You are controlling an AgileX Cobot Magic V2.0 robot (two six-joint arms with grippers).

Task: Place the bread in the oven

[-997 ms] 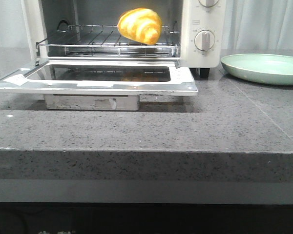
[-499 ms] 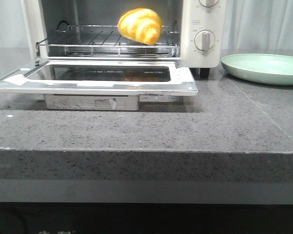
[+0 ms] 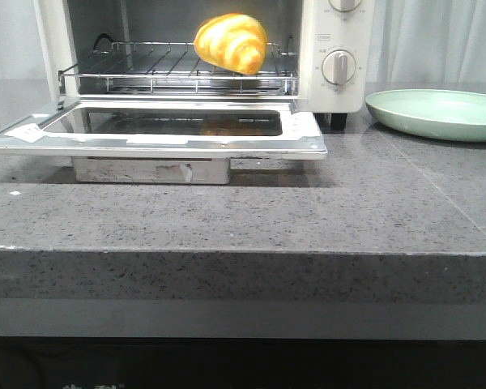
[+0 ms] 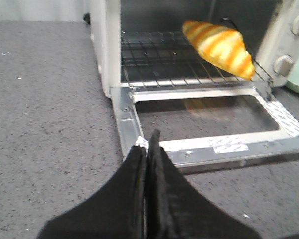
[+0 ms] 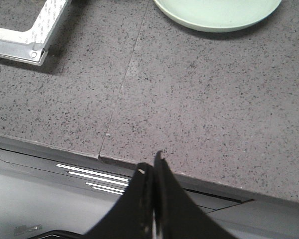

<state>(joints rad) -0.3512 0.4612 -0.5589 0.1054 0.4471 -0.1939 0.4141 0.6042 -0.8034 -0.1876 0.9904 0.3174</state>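
The bread [image 3: 232, 42], a glossy striped croissant roll, lies on the wire rack [image 3: 178, 66] inside the cream-white oven [image 3: 334, 49], whose glass door [image 3: 166, 130] hangs open and flat. It also shows in the left wrist view [image 4: 219, 46]. My left gripper [image 4: 147, 144] is shut and empty, over the counter near the door's front left corner. My right gripper [image 5: 153, 164] is shut and empty, above the counter's front edge. Neither gripper shows in the front view.
A pale green plate [image 3: 439, 113] sits on the grey stone counter [image 3: 308, 219] right of the oven, also in the right wrist view [image 5: 217, 12]. The open door juts toward the counter's front. A metal block [image 3: 152, 169] lies under the door.
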